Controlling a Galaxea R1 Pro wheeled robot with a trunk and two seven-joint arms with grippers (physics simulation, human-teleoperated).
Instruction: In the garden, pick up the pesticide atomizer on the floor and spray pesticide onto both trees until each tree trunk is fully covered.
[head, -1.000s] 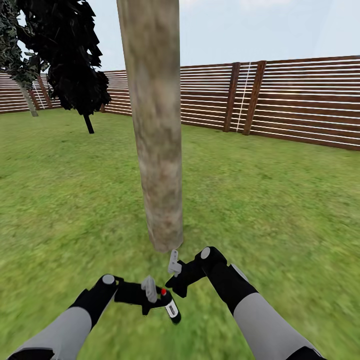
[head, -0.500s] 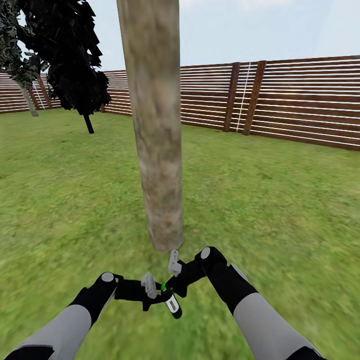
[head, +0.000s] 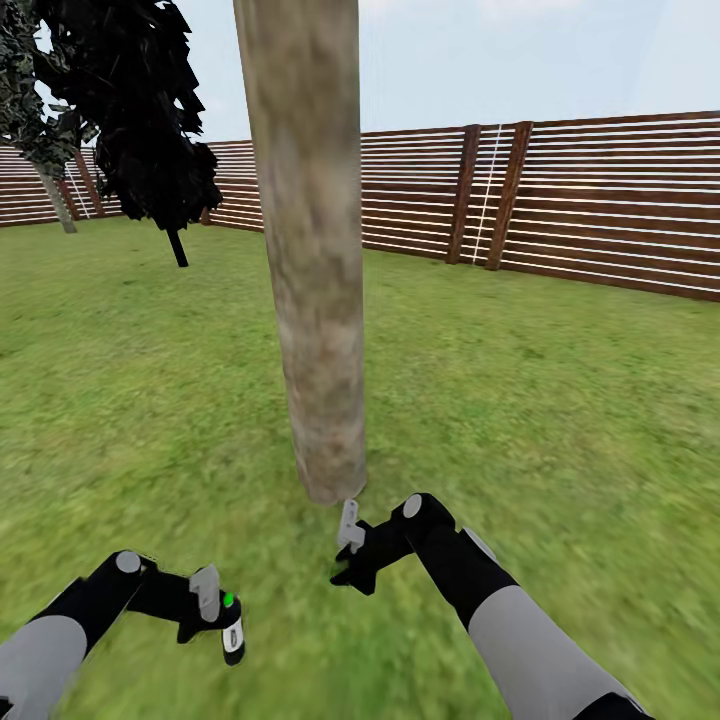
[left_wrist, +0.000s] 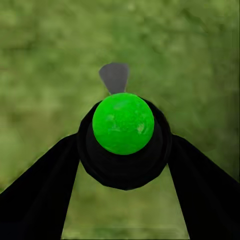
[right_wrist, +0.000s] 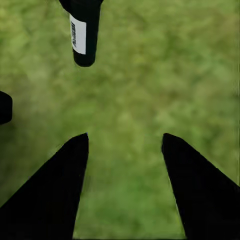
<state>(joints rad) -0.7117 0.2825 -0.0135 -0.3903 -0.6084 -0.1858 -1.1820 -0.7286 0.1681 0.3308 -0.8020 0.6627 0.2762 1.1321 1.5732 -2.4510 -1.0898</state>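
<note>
The near tree trunk (head: 312, 260), thick and mottled beige, rises from the grass just ahead of both arms. A second tree (head: 40, 130) with a pale trunk stands far off at the back left by the fence. My left gripper (head: 226, 628) hangs low at the left, shut on the pesticide atomizer (head: 232, 634), a black bottle with a white label and a green top (left_wrist: 123, 123). The bottle sits between the left fingers (left_wrist: 35, 195). My right gripper (head: 350, 572) is open over the grass near the trunk's foot, and the atomizer (right_wrist: 84, 35) shows beyond its fingertips. Pesticide is out of view.
Green lawn (head: 560, 420) spreads all around. A brown slatted fence (head: 600, 200) closes the back and right. A narrow all-black tree (head: 150, 110) stands at the back left, near the second tree.
My left arm has swung left and away from the right gripper, carrying the atomizer. The atomizer's top has gone from red to green. The right arm has stayed put.
</note>
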